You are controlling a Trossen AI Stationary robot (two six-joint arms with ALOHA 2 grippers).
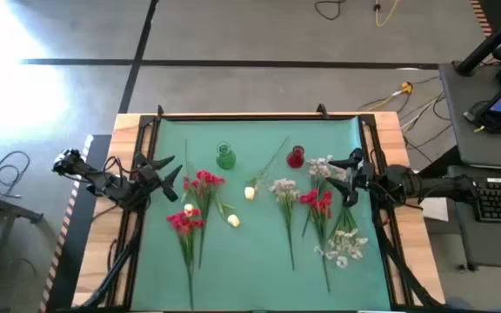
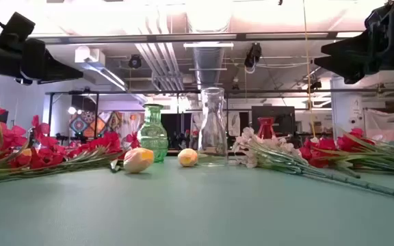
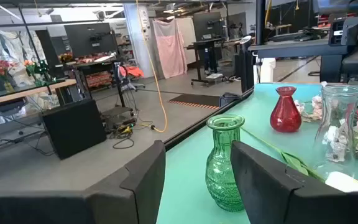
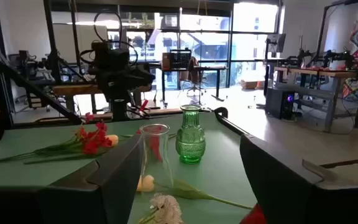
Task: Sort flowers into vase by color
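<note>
1. Flowers [image 1: 259,213] (red, white, cream) lie scattered across the green mat [image 1: 250,278], none in a vase.
2. Left gripper [image 1: 170,176] hovers open at the left edge.
3. Right gripper [image 1: 344,174] hovers open over the right-hand stems.

— How many vases?

— Three, one of each kind: a green vase [image 1: 225,157], a red vase [image 1: 297,157] and a clear vase [image 2: 213,130].

— And the flowers?

— The red blossom clusters [image 1: 205,181] come in three bunches: two on the left [image 1: 183,222] and one on the right [image 1: 317,202]. How many stems are in each, I cannot tell.

— The white ones?

— Three white sprays [image 1: 283,186]: one by the red vase [image 1: 320,165], one mid-table and one nearer the front edge [image 1: 344,245].

— Cream rosebuds?

— Two cream rosebuds [image 1: 250,193] for certain, the second [image 1: 233,221] lying lower down. A pale spot [image 1: 188,209] among the left reds may be a third.
</note>
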